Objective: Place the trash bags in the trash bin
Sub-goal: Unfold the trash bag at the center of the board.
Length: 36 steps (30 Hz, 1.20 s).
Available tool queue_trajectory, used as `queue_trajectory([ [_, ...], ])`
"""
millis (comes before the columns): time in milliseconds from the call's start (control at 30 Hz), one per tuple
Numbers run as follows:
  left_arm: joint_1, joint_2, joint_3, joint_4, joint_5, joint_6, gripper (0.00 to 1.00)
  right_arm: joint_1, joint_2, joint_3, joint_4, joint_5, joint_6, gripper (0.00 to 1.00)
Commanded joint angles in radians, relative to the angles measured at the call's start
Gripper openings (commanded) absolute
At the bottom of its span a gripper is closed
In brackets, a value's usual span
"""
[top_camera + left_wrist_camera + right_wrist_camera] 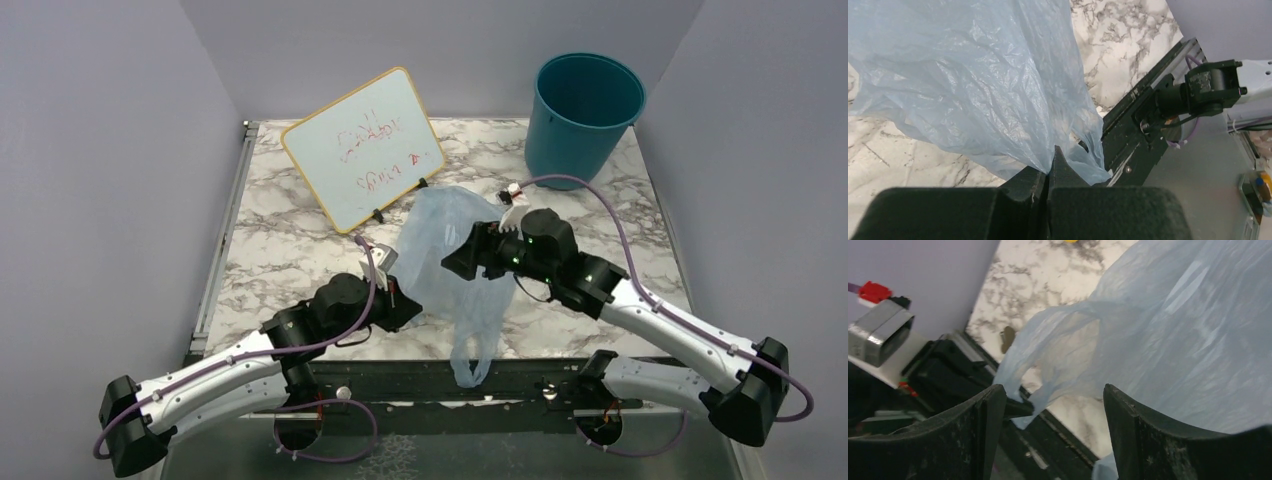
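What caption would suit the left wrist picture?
Left gripper pinching the pale-blue bag at the marble table edge.

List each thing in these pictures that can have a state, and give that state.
Trash bag: crumpled, outside the trash bin, lying on the table, one end over the near edge.
Trash bin: upright, open top, no bag inside.
Whiteboard: propped at a tilt, red writing on it.
Left gripper: jaws shut on the trash bag.
Right gripper: jaws open, gripping nothing.
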Motion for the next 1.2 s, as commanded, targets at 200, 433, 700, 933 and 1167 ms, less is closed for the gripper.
queue_trajectory([
  [200, -0.002, 0.018, -0.05, 0.191, 0.179, 0.005, 0.0, -0.002, 0.133, -0.27, 0.614, -0.318, 0.574, 0.76],
  [433, -0.002, -0.002, -0.104, 0.185, 0.125, -0.014, 0.0, -0.001, 0.206, -0.254, 0.645, -0.35, 0.59, 0.73],
  [700, -0.002, -0.068, -0.112, 0.137, 0.068, -0.02, 0.0, -0.001, 0.17, -0.247, 0.584, -0.354, 0.591, 0.71],
  [933, -0.002, -0.009, -0.122, 0.211, 0.146, -0.008, 0.0, 0.0, 0.311, -0.202, 0.686, -0.5, 0.585, 0.69],
  [1167, -0.002, 0.034, -0.107, 0.213, 0.123, -0.002, 0.0, 0.005, 0.353, -0.172, 0.684, -0.53, 0.576, 0.61],
])
